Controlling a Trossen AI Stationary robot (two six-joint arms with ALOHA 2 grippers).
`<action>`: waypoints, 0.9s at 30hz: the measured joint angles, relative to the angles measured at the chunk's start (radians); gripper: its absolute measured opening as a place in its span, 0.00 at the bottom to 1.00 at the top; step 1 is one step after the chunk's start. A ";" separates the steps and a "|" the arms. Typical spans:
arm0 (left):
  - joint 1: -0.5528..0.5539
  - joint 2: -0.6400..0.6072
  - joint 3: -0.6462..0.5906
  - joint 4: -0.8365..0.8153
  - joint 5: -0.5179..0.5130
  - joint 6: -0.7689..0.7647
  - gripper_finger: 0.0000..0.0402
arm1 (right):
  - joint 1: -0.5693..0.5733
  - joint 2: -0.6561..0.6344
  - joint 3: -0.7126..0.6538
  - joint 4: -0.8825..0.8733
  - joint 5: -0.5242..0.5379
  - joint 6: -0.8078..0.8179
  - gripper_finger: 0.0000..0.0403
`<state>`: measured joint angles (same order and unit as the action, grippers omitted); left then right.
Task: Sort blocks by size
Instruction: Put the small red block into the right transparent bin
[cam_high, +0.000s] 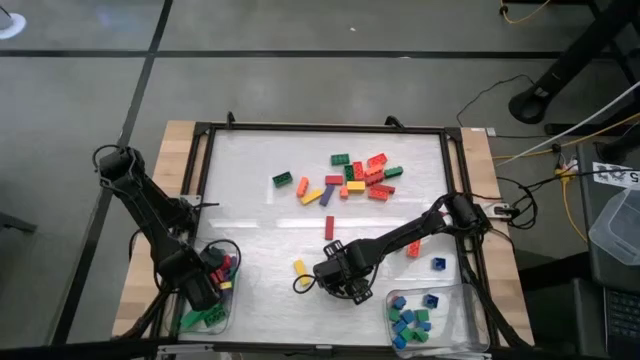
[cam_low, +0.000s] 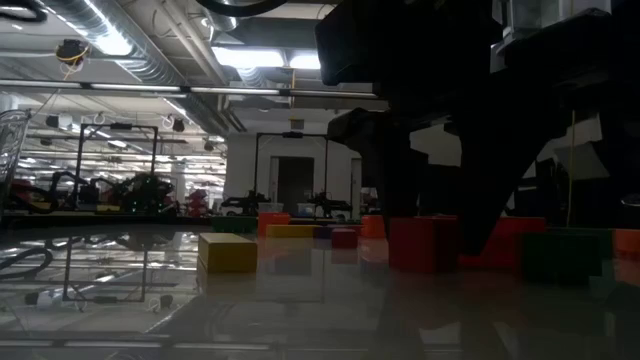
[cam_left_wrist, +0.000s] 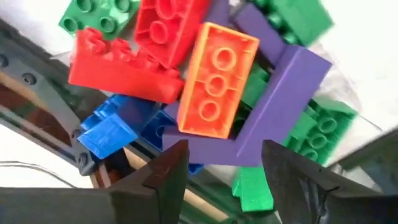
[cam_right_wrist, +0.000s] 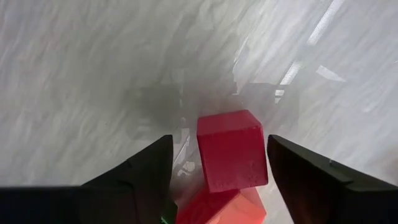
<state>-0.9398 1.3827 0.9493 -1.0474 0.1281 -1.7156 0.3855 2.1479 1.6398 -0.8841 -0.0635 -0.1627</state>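
Left gripper (cam_left_wrist: 221, 165) hangs fingers apart over the clear plastic tray (cam_high: 222, 318) at 7 o'clock (long blocks (cam_left_wrist: 217, 81) piled inside). Right gripper (cam_right_wrist: 217, 158) is spread around a small red square block (cam_right_wrist: 231, 158) near 6 o'clock, not clamped.

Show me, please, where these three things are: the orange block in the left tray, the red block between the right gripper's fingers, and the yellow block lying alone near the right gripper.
orange block (cam_left_wrist: 217, 79), left wrist view, on its studded top face.
red block (cam_right_wrist: 231, 149), right wrist view, on its smooth upper face.
yellow block (cam_high: 299, 267), high view, on its middle.
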 joint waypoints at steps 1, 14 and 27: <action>-0.001 0.000 0.015 0.001 0.000 0.019 0.46 | 0.000 0.000 0.000 0.000 0.000 0.000 0.61; -0.018 -0.006 0.171 0.059 -0.401 0.184 0.43 | 0.000 0.000 0.048 -0.055 0.000 0.000 0.32; 0.140 0.126 0.171 0.211 -0.802 0.765 0.43 | 0.029 0.000 0.438 -0.547 -0.031 0.169 0.36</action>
<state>-0.8003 1.5088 1.1202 -0.8363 -0.6744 -0.9508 0.4142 2.1475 2.0779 -1.4307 -0.0943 0.0060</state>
